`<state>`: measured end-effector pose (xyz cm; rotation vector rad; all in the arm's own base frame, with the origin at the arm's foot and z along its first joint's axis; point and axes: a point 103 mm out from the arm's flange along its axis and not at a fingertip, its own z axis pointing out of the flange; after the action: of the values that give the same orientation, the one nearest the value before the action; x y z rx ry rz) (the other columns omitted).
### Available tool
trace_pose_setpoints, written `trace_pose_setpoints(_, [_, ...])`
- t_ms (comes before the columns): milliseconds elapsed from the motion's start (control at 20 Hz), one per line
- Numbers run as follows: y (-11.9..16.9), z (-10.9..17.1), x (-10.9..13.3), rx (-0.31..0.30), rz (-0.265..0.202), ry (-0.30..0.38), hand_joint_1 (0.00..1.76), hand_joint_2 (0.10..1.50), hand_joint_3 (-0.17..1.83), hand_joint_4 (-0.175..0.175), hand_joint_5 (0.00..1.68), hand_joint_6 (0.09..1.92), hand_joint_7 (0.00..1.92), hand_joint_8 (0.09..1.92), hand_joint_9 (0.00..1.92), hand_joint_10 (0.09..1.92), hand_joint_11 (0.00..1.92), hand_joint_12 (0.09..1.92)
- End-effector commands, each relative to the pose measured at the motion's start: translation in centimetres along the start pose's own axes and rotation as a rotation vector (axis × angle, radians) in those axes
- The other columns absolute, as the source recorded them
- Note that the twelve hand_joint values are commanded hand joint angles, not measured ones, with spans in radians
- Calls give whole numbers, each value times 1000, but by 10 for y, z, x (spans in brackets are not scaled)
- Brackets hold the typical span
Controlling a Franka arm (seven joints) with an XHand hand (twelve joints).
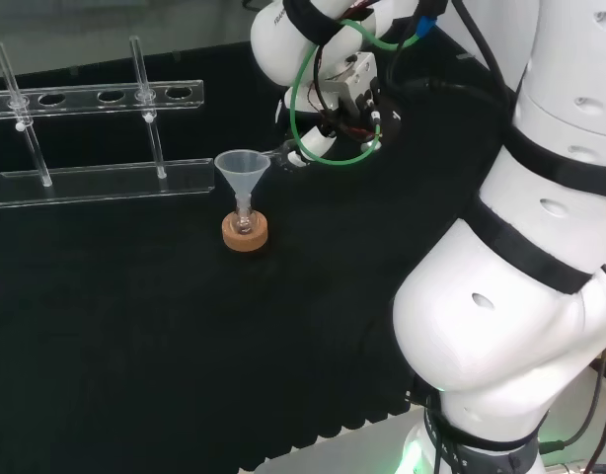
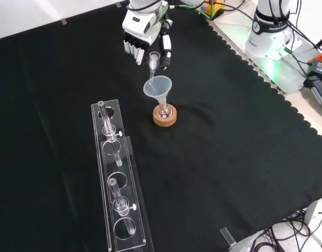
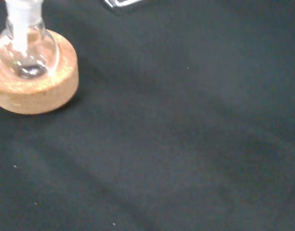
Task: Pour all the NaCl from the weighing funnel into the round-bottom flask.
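A small round-bottom flask (image 1: 245, 223) (image 2: 163, 111) (image 3: 25, 45) sits upright on a cork ring (image 1: 246, 236) (image 2: 165, 118) (image 3: 39, 91) in the middle of the cloth. A clear plastic funnel (image 1: 242, 168) (image 2: 158, 86) stands in its neck. The hand (image 1: 347, 94) (image 2: 141, 27) hovers just past the funnel, its fingers (image 2: 133, 51) and thumb pinching a clear weighing funnel (image 2: 153, 60) (image 1: 285, 154). The weighing funnel's lower end hangs over the plastic funnel's rim. A little grainy matter lies at the flask's bottom in the wrist view.
A clear acrylic tube rack (image 1: 96, 178) (image 2: 119, 178) with a few glass tubes stands left of the flask in the head view, nearer the camera in the front view. The cloth's scalloped edge (image 2: 287, 100) runs along the right in the front view.
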<state>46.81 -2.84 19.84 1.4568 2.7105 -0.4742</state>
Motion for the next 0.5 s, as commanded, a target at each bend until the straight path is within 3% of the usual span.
trace_pose_setpoints(50, [3,-7,1,78,25,-68,730,1035,481,-43,1158,1877,1434,1491,1592,921,1509,788])
trace_pose_setpoints(150, [4,-12,1,95,34,-87,732,1031,489,80,1172,1872,1437,1488,1592,921,1509,789])
trace_pose_setpoints(250, [4,-16,1,96,35,-97,733,1030,493,151,1179,1870,1438,1489,1592,921,1509,789])
trace_pose_setpoints(500, [5,-32,3,98,27,-141,734,1030,494,175,1183,1869,1439,1489,1592,921,1508,789])
